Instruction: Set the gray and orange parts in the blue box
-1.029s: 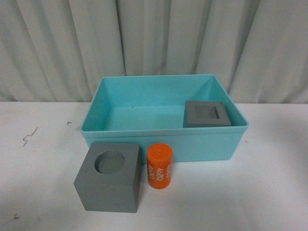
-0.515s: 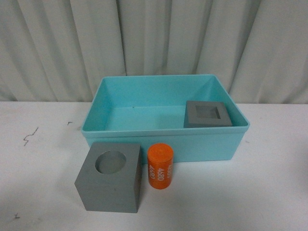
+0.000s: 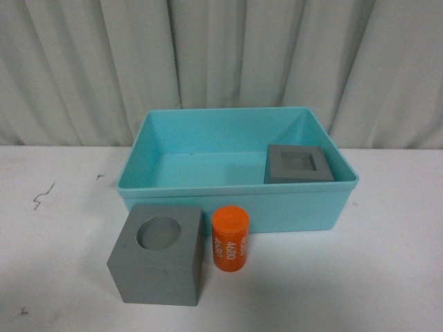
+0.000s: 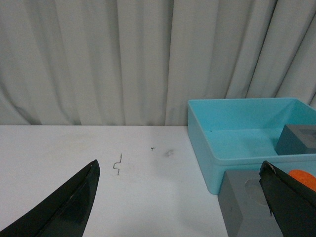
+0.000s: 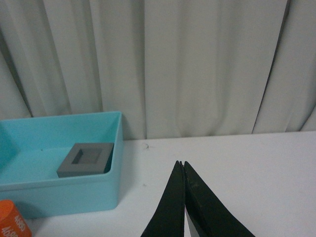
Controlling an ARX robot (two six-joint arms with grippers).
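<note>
Nearest the robot, both hands lie short of the blue box (image 3: 235, 202): the left hand (image 4: 180, 164) with fingers spread wide and empty, the right hand (image 5: 180, 164) with fingertips pressed together, gripping nothing. On the white counter (image 3: 387, 277), in front of the box's near wall, stands the gray cube with round recess (image 3: 158, 254). Just beside it, upright, is the orange cylinder (image 3: 230, 239), its side printed "4680" in white (digits running lengthwise). Inside the box, in its near right corner, rests the gray cube with square recess (image 3: 298, 164), recess upward. Behind the box hangs a pleated pale curtain (image 3: 221, 55).
</note>
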